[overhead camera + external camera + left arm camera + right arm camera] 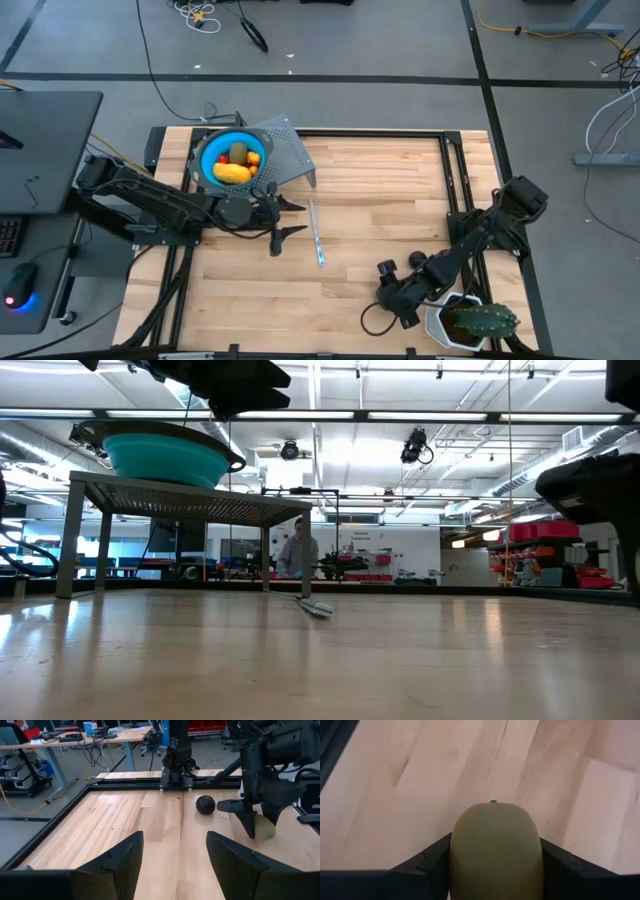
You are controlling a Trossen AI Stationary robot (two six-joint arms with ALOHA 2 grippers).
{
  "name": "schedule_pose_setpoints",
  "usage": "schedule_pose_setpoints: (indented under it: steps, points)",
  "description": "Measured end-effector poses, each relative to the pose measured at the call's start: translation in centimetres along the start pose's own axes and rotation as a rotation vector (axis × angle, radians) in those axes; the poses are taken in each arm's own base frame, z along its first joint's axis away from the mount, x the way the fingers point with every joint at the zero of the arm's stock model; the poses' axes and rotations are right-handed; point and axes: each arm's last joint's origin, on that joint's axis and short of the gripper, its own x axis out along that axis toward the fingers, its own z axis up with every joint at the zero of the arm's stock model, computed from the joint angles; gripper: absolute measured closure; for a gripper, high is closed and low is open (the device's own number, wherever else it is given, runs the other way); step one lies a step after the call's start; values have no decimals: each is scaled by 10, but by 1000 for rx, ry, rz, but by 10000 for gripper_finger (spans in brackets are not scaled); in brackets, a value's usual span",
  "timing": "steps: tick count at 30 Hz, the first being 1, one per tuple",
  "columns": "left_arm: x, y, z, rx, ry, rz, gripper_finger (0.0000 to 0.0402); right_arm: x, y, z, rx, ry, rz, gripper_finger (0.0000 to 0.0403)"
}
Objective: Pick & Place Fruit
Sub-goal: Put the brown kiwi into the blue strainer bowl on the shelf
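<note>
A blue bowl [232, 160] stands on a grey perforated stand [285, 150] at the far left. It holds a yellow oblong fruit, a kiwi and small orange-red balls. My right gripper [495, 845] points steeply down near the table's front right [392, 300], shut on a second olive kiwi [495, 835]. A black ball [205, 805] lies on the wood just beyond it, toward the far edge. My left gripper [175, 865] hovers open and nearly level near the stand [290, 218], nothing between its fingers. My right gripper pinches the kiwi between its two fingers, one on each of its rounded sides [457, 852]. The fingers come from above, slanting steeply down. The left wrist view shows the kiwi [265, 827] low at the tabletop beside the fingertips [250, 822]; whether it rests there I cannot tell.
A thin silvery-blue stick [316, 232] lies mid-table, just right of my left gripper. A spiky green plant in a white pot [470, 322] stands at the front right corner, close in front of my right arm. Bare wood lies between the two arms. A person [298, 550] stands far behind the table.
</note>
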Motion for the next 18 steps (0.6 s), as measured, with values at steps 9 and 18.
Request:
schedule_pose_setpoints:
  steps: [9,18]
  points:
    - [-4,-11,3,249,-47,-69,175,-31,-21,27,125,-299,-235,179]
    - [-12,-35,1,779,-69,-6,175,-45,-77,56,303,-531,-352,179]
